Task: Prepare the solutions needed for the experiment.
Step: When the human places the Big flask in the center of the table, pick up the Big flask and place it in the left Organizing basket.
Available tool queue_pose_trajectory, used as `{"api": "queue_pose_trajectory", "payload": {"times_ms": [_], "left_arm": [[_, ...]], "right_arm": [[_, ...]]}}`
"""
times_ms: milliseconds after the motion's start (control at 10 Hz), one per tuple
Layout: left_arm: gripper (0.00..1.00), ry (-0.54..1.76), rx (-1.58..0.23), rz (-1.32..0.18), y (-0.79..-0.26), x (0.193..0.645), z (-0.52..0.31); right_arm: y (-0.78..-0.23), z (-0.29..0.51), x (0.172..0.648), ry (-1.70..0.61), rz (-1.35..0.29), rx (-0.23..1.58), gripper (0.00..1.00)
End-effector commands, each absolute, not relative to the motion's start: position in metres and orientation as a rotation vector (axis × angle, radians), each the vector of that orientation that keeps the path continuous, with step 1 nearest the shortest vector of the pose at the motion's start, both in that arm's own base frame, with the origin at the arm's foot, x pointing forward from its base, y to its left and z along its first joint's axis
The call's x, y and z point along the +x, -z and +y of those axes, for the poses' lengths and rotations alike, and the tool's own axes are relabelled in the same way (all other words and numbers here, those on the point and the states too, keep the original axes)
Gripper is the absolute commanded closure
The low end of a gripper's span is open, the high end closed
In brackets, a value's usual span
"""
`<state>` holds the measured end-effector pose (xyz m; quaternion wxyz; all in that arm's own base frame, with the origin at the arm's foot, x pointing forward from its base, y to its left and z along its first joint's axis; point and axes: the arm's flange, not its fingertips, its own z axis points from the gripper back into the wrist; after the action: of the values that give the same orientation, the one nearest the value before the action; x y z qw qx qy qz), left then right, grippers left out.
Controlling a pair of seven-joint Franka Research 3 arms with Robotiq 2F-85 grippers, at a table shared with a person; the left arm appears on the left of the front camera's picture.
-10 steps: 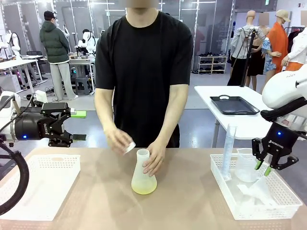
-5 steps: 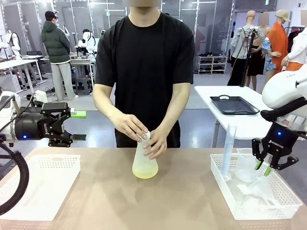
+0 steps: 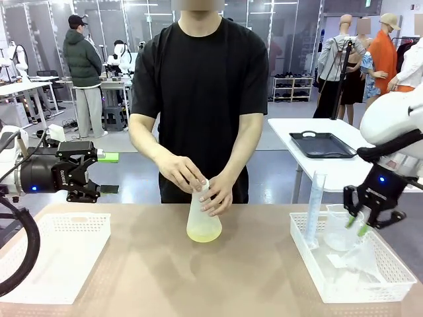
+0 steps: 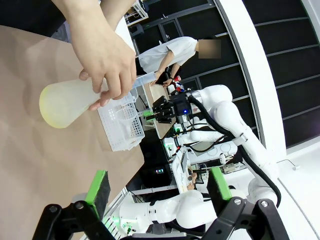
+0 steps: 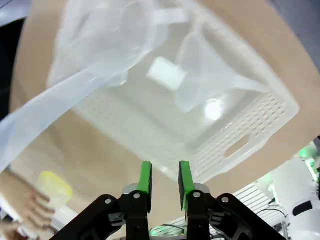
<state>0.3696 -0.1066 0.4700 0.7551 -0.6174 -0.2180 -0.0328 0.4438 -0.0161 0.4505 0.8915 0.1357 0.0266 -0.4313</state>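
Observation:
A person stands at the far side and grips the neck of a frosted conical flask (image 3: 203, 221) with both hands (image 3: 198, 185) at the table's middle. The solution (image 3: 203, 233), pale yellow-green, lies in the flask's bottom. It also tints the flask (image 4: 70, 100) in the left wrist view. My left gripper (image 3: 110, 174) hangs open at the left, well clear of the flask, its green pads (image 4: 100, 182) wide apart. My right gripper (image 3: 355, 227) hovers over the right basket, its pads (image 5: 145, 172) a narrow gap apart with nothing between them.
The white basket (image 3: 344, 290) at the right holds a tall graduated cylinder (image 3: 316, 205), a beaker (image 3: 340, 231) and other clear plastic labware. A white basket (image 3: 59, 264) sits at the front left. Bare table lies in front of the flask.
The person brought the small white cap to the flask's neck and now holds the neck with both hands; the flask shifted slightly right and away. My right gripper tilted and rose a little.

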Motion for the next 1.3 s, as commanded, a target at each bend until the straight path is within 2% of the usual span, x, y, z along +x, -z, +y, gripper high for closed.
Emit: {"api": "queue_pose_trajectory", "payload": {"times_ms": [0, 100, 300, 400, 500, 800, 1200], "left_arm": [[0.0, 0.077, -1.347, -0.467, -0.473, 0.368, -0.104], [0.0, 0.077, -1.347, -0.467, -0.473, 0.368, -0.104], [0.0, 0.077, -1.347, -0.467, -0.473, 0.368, -0.104], [0.0, 0.077, -1.347, -0.467, -0.473, 0.368, -0.104], [0.0, 0.077, -1.347, -0.467, -0.473, 0.368, -0.104], [0.0, 0.077, -1.347, -0.467, -0.473, 0.368, -0.104], [0.0, 0.077, -1.347, -0.467, -0.473, 0.368, -0.104]], "right_arm": [[-0.487, 0.021, 0.418, 0.768, -0.052, 0.487, 0.7], [-0.503, 0.034, 0.408, 0.734, -0.108, 0.541, 0.7], [-0.532, 0.056, 0.386, 0.528, -0.163, 0.819, 0.7], [-0.539, 0.06, 0.383, 0.494, -0.15, 0.92, 0.7], [-0.539, 0.06, 0.384, 0.454, -0.081, 0.99, 0.61], [-0.529, 0.058, 0.387, 0.291, -0.024, 1.121, 0.3], [-0.508, 0.037, 0.397, 0.208, -0.059, 1.277, 0.3]]}}
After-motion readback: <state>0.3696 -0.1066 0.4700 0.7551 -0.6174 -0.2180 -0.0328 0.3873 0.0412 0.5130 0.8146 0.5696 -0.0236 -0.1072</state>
